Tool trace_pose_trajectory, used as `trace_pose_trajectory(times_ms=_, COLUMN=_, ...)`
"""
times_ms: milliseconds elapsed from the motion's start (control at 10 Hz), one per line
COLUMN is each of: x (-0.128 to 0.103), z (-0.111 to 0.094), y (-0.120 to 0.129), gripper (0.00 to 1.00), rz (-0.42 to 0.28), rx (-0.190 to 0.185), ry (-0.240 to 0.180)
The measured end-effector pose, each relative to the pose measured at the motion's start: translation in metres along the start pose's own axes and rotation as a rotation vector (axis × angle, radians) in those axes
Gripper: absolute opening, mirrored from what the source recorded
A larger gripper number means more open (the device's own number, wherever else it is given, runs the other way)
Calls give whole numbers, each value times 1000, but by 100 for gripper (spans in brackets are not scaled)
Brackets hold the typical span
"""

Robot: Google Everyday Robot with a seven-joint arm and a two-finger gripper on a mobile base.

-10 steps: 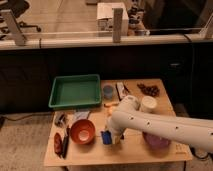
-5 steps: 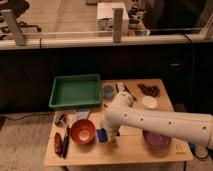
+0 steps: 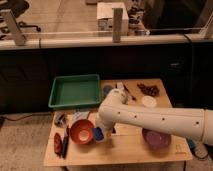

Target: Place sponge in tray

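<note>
The dark-blue sponge (image 3: 98, 134) shows at the tip of my white arm, just right of the orange bowl (image 3: 81, 131) and low over the wooden table. My gripper (image 3: 101, 129) is at the arm's left end, shut on the sponge, its fingers mostly hidden behind the wrist. The green tray (image 3: 75, 91) lies at the table's back left, beyond the bowl and some way from the gripper. Nothing shows inside it.
A purple bowl (image 3: 156, 137) sits at the front right under my arm. A light-blue cup (image 3: 107, 90), a white disc (image 3: 148, 101) and a dark cluster (image 3: 148, 90) lie at the back. Red and black utensils (image 3: 62, 142) lie at the front left. A glass barrier runs behind the table.
My arm has swung a little to the left, and the sponge at its tip has shifted left with it, closer to the orange bowl.
</note>
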Motion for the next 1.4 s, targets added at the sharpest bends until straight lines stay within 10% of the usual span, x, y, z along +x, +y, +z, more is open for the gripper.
trace_pose_trajectory(times_ms=1400, x=-26, z=7, y=-40, gripper=3, rz=-117, rx=-25, ry=2)
